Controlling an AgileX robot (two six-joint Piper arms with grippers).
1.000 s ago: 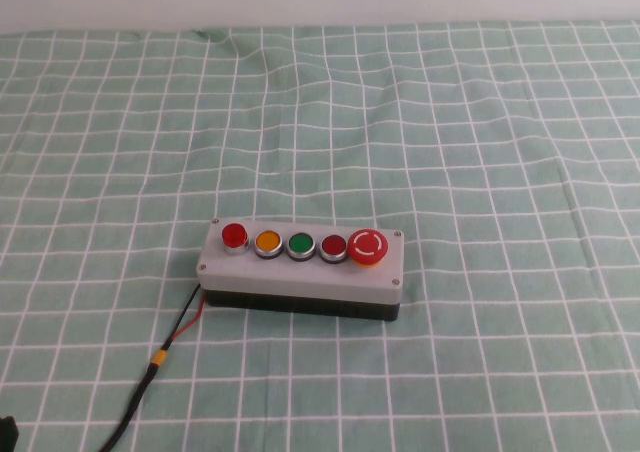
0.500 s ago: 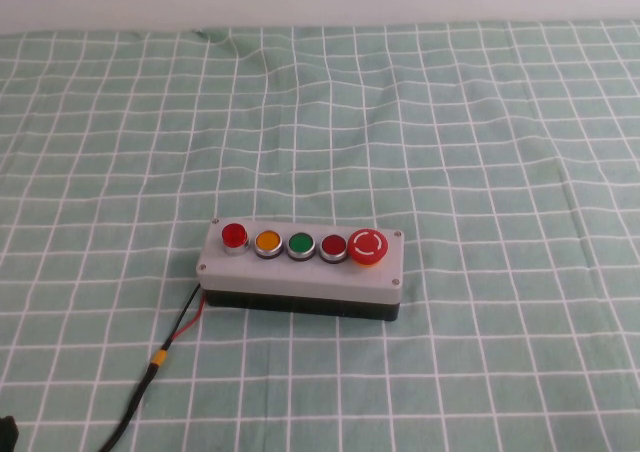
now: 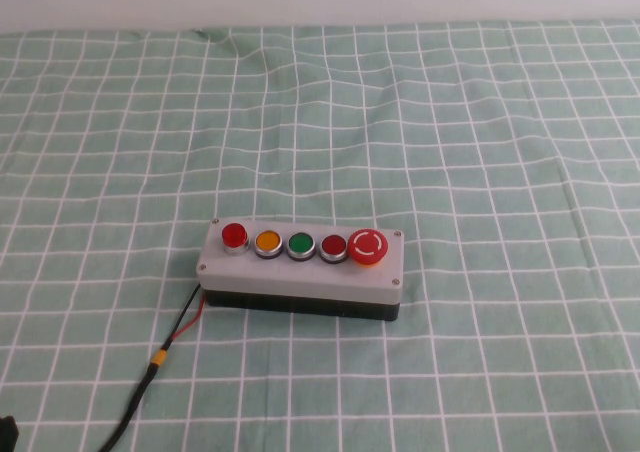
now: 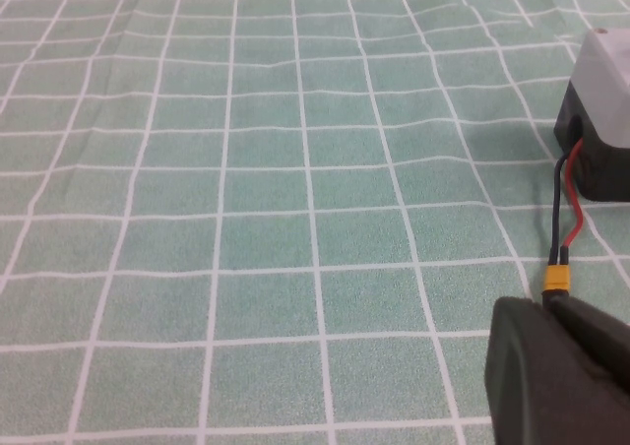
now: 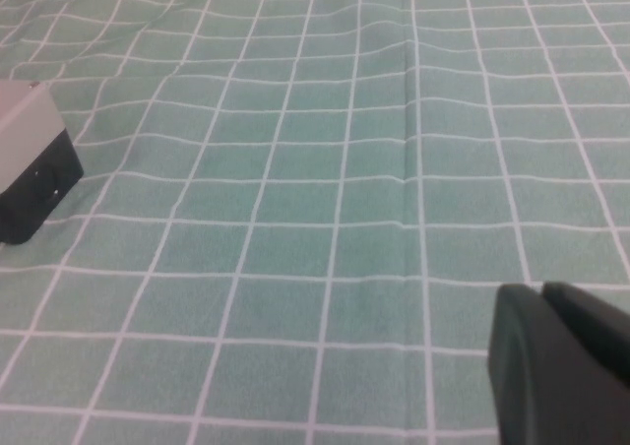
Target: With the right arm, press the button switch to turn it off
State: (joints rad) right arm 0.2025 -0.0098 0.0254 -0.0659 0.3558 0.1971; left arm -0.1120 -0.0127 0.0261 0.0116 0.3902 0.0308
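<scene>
The button switch [image 3: 234, 236] is the small bright-red raised button at the left end of a row of five on the grey box [image 3: 300, 275], in the middle of the table. The button itself shows in neither wrist view. The box's corner shows in the left wrist view [image 4: 602, 71] and in the right wrist view [image 5: 28, 140]. My left gripper [image 4: 547, 305] is shut and empty, low over the cloth beside the box's cable. My right gripper [image 5: 541, 289] is shut and empty, over bare cloth well to the right of the box. Only the tip of my left gripper shows in the high view, at the bottom left corner.
A green checked cloth [image 3: 480, 152] covers the table. On the box, going right from the switch, sit yellow [image 3: 267, 241], green [image 3: 299, 243], darker red [image 3: 332, 244] and big red mushroom [image 3: 366, 246] buttons. A black and red cable [image 3: 165, 352] runs from the box's left end to the front edge.
</scene>
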